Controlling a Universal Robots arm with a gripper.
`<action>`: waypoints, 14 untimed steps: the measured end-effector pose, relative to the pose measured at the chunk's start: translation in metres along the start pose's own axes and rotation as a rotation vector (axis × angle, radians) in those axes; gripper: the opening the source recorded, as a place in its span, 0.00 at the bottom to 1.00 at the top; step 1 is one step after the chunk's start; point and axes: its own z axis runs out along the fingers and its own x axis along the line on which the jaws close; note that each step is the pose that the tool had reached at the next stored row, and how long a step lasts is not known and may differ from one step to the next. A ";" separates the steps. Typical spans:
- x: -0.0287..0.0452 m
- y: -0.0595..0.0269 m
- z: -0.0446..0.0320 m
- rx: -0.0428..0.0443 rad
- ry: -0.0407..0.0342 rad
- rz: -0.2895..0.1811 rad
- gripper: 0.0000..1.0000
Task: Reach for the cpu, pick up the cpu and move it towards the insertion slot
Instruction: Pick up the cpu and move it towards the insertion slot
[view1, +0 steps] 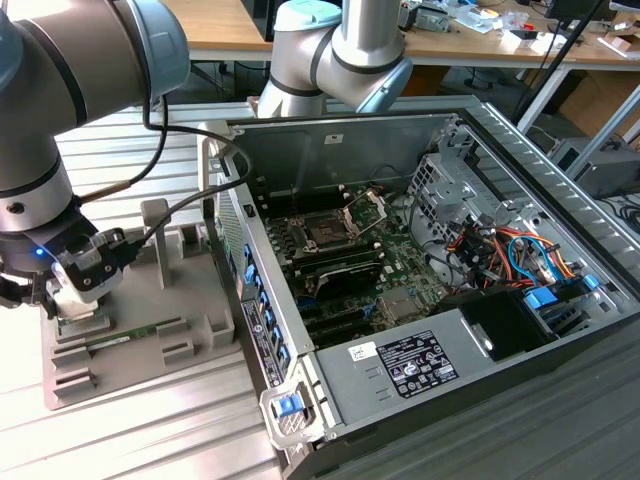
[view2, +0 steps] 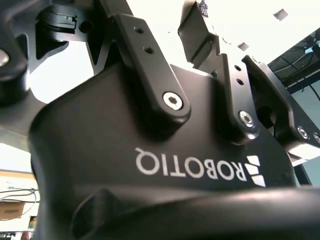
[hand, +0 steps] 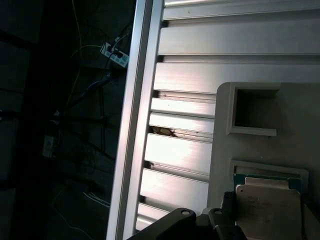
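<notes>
The cpu (hand: 267, 212) lies flat in a recess of the gray holder (hand: 300, 150) on the slatted desk (hand: 185, 75). The gripper (view1: 78, 295) hangs low over that holder; it is partly open. The insertion slot (view1: 325, 234) sits inside the open computer case (view1: 400, 130), well apart toward the exterior view's right.

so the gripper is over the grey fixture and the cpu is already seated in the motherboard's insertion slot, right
Not quite. The gripper is over the grey fixture, but the cpu is not in the insertion slot. The first wrist view shows it lying in a recess of that fixture, close by the gripper.
</notes>
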 end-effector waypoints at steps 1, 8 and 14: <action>0.0000 0.0000 -0.0002 0.0000 0.0000 0.000 0.55; 0.0000 0.0001 -0.0017 0.0000 0.0000 0.000 0.55; 0.0000 0.0001 -0.0027 0.0000 0.0000 0.000 0.55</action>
